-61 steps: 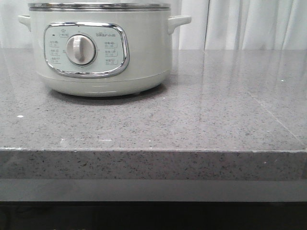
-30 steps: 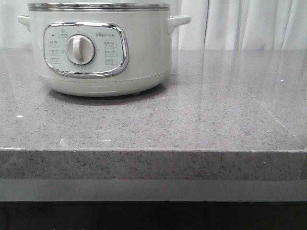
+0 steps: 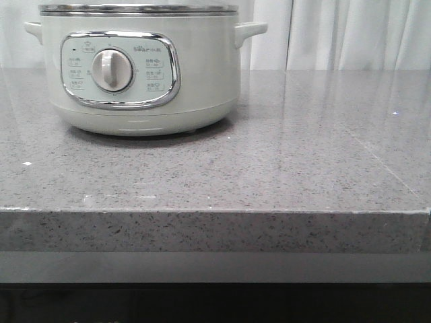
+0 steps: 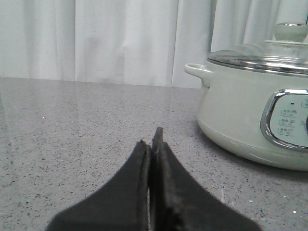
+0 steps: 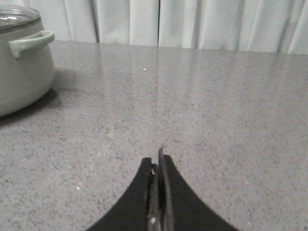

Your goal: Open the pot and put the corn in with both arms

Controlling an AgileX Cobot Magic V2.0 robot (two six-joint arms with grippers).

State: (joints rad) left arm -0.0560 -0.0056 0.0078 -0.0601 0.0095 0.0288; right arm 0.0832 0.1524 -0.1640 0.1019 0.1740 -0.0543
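Pot (image 3: 138, 67) sits lidded; both arms' fingers (image 4: 153, 144) (image 5: 159, 161) pressed together, empty; the left should likely lift the lid (image 4: 262, 55) first.

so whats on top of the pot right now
A glass lid with a steel rim and pale knob covers the pale grey-green electric pot. Its inside is hidden, and no corn shows in any view.

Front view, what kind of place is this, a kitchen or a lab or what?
Probably a kitchen-style test setup. A pot with a dial panel stands on a speckled grey stone counter, its glass lid still on. Plain white curtains hang behind, which suggests a staged space rather than a home.
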